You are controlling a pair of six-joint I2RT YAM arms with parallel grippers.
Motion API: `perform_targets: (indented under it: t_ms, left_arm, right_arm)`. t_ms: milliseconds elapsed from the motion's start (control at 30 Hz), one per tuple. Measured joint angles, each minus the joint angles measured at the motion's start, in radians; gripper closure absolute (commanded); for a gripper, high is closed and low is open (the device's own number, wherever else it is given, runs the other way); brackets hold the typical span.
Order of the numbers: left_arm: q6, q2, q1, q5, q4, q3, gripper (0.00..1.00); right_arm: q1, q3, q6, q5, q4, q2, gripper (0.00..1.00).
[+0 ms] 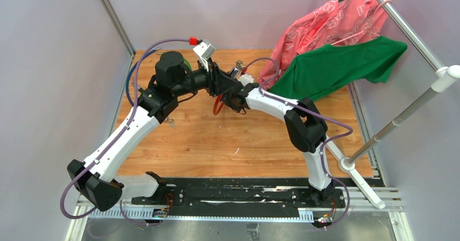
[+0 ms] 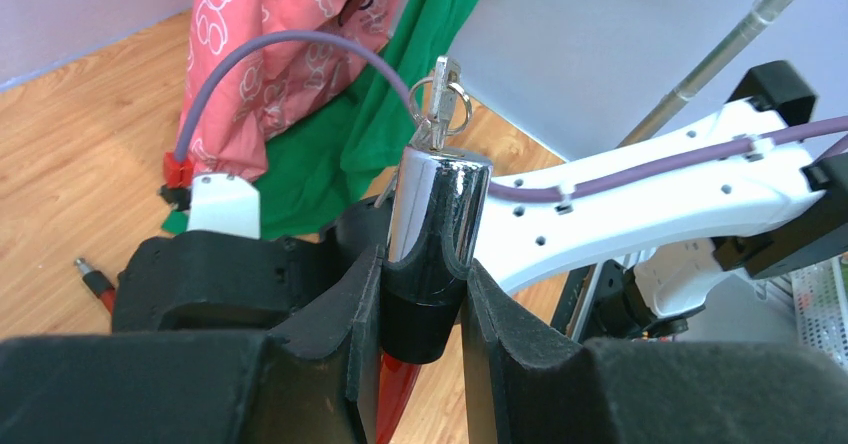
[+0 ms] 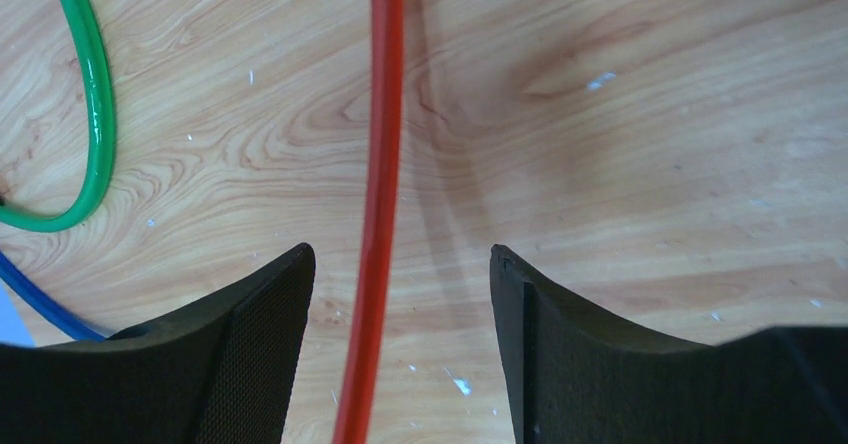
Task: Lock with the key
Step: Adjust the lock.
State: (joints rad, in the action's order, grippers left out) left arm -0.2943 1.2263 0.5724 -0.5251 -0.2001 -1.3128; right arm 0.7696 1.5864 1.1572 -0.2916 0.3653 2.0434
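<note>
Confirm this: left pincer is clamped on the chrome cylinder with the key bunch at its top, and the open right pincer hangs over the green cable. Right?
One slip: the right wrist view shows the open right pincer over the red cable; the green cable lies off to one side. The left pincer does clamp the chrome cylinder, key bunch at its top.

Robot lab cell: metal frame (image 1: 112,16), blank walls (image 1: 228,7), wooden tabletop (image 1: 217,143)
</note>
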Motion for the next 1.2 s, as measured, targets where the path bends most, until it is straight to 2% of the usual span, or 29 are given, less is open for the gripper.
perform_targets:
  t_ms: [133,300,433,500,600,667,833,1000,1200]
  left_arm:
    - [-0.001,-0.001,-0.001,-0.003,0.009,-0.004,1.00]
    - [-0.006,-0.002,-0.006,-0.006,0.014,-0.005,1.00]
    - [-0.018,-0.004,-0.015,-0.006,0.019,-0.005,1.00]
    - [-0.017,-0.007,-0.017,-0.006,0.019,-0.005,1.00]
    - [-0.013,-0.011,-0.020,-0.007,0.019,-0.005,1.00]
    - [-0.009,-0.011,-0.021,-0.011,0.019,-0.005,1.00]
    - [-0.008,-0.026,-0.046,-0.024,0.014,0.003,1.00]
    - [0.027,-0.086,-0.107,0.005,-0.026,0.065,1.00]
    - [0.012,-0.158,-0.177,0.062,-0.020,0.321,1.00]
  right_arm:
    - [0.001,0.075,-0.027,0.001,-0.002,0.075,0.36]
    - [0.001,0.109,-0.044,0.000,-0.003,0.132,0.49]
    - [0.001,0.109,-0.052,0.005,-0.009,0.153,0.54]
    - [0.001,0.109,-0.071,0.013,-0.034,0.164,0.64]
    - [-0.002,0.108,-0.092,0.032,-0.081,0.182,0.88]
    - [-0.007,0.100,-0.104,0.050,-0.103,0.183,0.99]
    - [-0.034,0.011,-0.151,0.112,-0.217,0.151,1.00]
    - [-0.051,-0.122,-0.278,0.117,-0.241,0.051,1.00]
    - [-0.027,-0.354,-0.470,0.036,-0.221,-0.224,1.00]
